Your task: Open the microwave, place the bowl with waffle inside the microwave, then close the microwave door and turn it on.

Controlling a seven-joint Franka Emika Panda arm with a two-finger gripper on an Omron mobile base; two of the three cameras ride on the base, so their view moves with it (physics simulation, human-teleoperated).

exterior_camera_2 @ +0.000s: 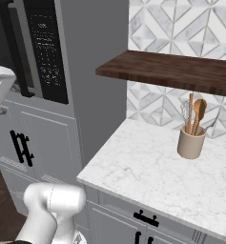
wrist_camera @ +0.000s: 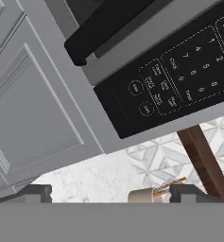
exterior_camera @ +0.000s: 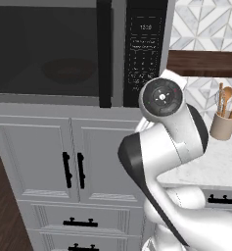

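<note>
The grey microwave (exterior_camera: 49,95) is built in above the cabinets, and its microwave door (exterior_camera: 44,49) is shut, the black bar handle (exterior_camera: 104,54) upright at its right edge. Through the dark window a reddish bowl (exterior_camera: 68,70) shows dimly on the turntable; I cannot make out the waffle. The black control panel (exterior_camera: 146,49) sits right of the handle. In the hand view my gripper (wrist_camera: 116,196) is open with nothing between its fingertips (wrist_camera: 38,193). It faces the lower part of the control panel (wrist_camera: 179,75) and the end of the handle (wrist_camera: 113,28), a short way off.
Grey cabinet doors (exterior_camera: 54,162) with short black handles stand below the microwave. To the right are a marble counter (exterior_camera_2: 152,167), a beige utensil cup (exterior_camera_2: 190,141) with wooden spoons, and a dark wooden shelf (exterior_camera_2: 171,69) on the tiled wall.
</note>
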